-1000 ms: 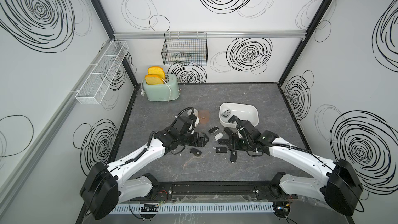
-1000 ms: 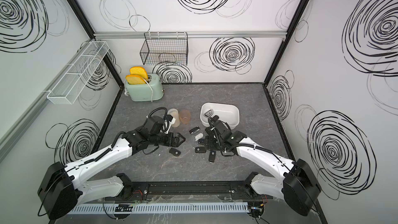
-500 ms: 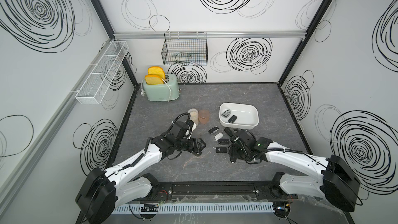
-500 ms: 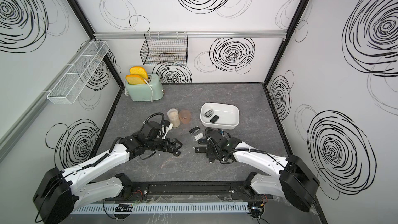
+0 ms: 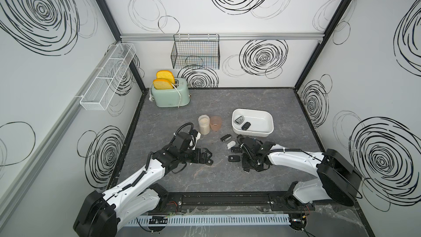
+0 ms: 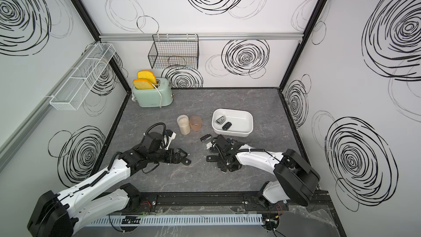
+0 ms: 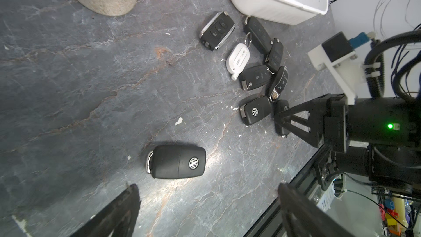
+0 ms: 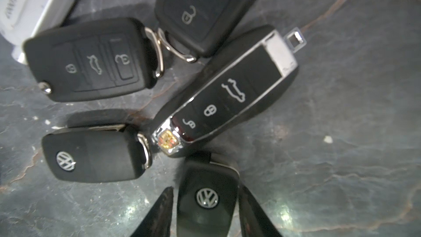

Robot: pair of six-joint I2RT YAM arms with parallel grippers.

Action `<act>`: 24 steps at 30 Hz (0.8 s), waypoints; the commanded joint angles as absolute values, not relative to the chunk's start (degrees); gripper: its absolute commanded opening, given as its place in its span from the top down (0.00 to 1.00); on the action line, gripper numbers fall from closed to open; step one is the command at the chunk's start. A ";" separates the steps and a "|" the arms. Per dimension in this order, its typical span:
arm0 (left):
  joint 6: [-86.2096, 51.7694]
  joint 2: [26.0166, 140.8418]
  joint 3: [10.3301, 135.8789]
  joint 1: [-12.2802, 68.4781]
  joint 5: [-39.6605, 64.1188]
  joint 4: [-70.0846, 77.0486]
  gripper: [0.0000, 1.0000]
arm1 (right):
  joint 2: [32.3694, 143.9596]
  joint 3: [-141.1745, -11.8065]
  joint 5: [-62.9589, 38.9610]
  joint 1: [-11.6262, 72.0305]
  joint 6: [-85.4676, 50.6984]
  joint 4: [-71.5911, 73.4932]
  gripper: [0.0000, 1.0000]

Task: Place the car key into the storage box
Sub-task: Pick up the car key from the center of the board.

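In both top views your right pincer has left the storage box and come down on the cluster of fobs just on the near-edge side of it. The box stands toward the surface's right edge. It now holds a grey-faced fob and a black fob, where a second ago only one lay loose inside. That delivery looks finished, and a new pick has begun. Your left pincer has shifted toward the near edge, over the lone VW fob near the surface's middle.

In the left wrist view, that lone VW fob lies flat, logo up, just ahead of the widely spread fingers, which do not touch it. Farther off, the right pincer straddles the end VW fob at the cluster's near-edge end.

In the right wrist view, the end VW fob lies logo up on the surface between two fingers. These have narrowed sharply in the past second and now stand hard by its flanks. Whether they pinch it yet, you cannot tell. The chrome-trimmed fob sits right at its far end, so a straight lift seems the safest way to avoid dragging that neighbour.
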State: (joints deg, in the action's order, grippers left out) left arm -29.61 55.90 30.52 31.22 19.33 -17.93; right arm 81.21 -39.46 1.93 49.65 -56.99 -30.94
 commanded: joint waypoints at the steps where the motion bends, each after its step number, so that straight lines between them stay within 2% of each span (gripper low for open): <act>1: -29.27 55.29 29.88 30.74 18.99 -16.44 0.02 | 82.05 -40.43 2.70 49.84 -58.01 -32.61 0.56; 6: -28.92 55.46 29.97 30.76 18.81 -16.34 0.02 | 81.60 -40.25 2.81 49.83 -57.92 -32.43 0.64; 16: -29.57 55.78 30.05 30.76 18.38 -16.52 0.02 | 73.76 -41.35 5.99 49.29 -57.25 -35.79 0.64; 20: -30.24 57.28 31.68 30.93 18.55 -16.22 0.02 | 68.87 -42.57 7.49 46.27 -54.83 -36.39 0.64; 24: -31.38 60.03 34.78 31.76 18.50 -15.44 0.02 | 65.77 -45.35 6.57 39.15 -48.82 -35.70 0.63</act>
State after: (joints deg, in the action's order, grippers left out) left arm -30.17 58.59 31.46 31.22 18.98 -17.98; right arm 67.79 -42.39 5.15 43.11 -52.99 -34.39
